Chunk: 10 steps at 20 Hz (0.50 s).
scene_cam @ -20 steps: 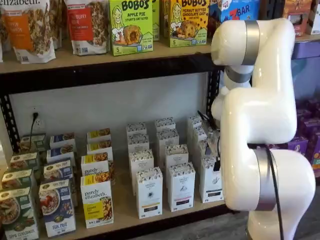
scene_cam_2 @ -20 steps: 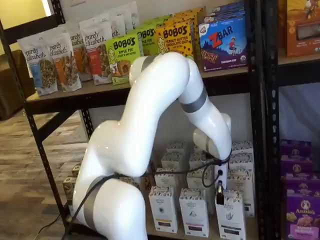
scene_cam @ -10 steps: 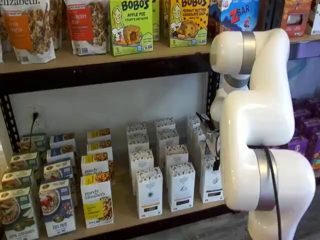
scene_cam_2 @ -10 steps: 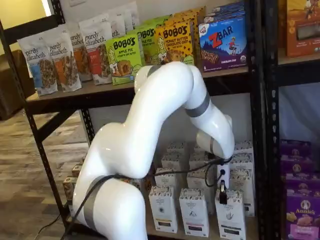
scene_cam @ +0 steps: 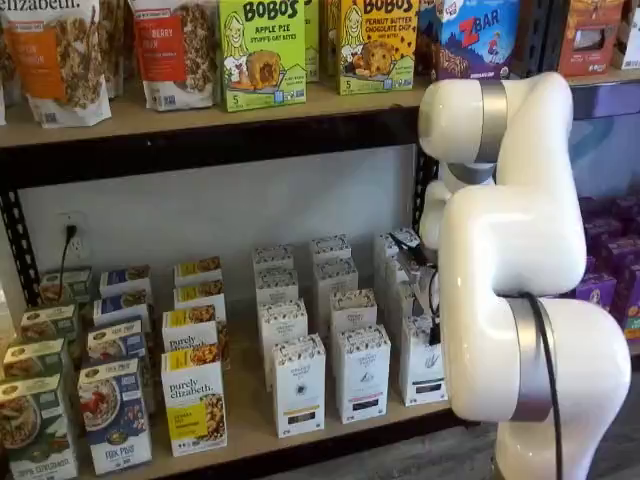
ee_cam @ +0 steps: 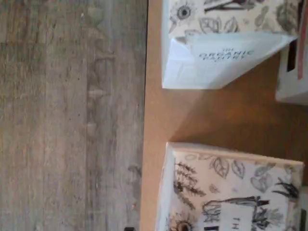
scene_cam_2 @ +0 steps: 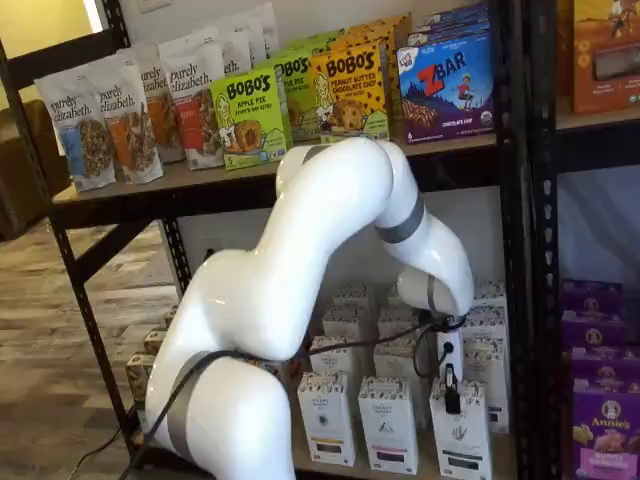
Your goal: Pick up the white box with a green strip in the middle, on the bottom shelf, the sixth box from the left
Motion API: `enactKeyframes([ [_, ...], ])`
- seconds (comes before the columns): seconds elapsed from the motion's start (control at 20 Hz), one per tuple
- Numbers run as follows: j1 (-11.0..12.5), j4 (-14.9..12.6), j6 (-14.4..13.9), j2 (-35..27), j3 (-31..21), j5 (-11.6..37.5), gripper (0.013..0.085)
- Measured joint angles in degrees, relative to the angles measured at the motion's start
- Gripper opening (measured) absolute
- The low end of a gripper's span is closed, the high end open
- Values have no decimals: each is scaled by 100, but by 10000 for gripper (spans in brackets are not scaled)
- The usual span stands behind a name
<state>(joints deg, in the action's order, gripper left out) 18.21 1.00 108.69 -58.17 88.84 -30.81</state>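
My workplace: a black metal rack (scene_cam_2: 78,300) with tan wooden boards stands against a pale wall (scene_cam: 230,205). On that wall, just right of the rack's left upright, a black plug sits in a white outlet (scene_cam: 70,238). Under the rack lies grey-brown wood-plank flooring (ee_cam: 72,115), which runs on to the left of the rack in a shelf view (scene_cam_2: 40,330). Left of the rack and farther back, a yellow wall (scene_cam_2: 40,22) glows beside a bright strip of light (scene_cam_2: 95,14).
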Motion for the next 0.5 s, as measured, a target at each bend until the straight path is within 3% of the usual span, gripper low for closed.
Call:
enactKeyframes([
  [0.3, -46, -305, -308, -122, 110, -102, 850],
  [0.5, -79, -264, -305, -164, 11, 144, 850],
])
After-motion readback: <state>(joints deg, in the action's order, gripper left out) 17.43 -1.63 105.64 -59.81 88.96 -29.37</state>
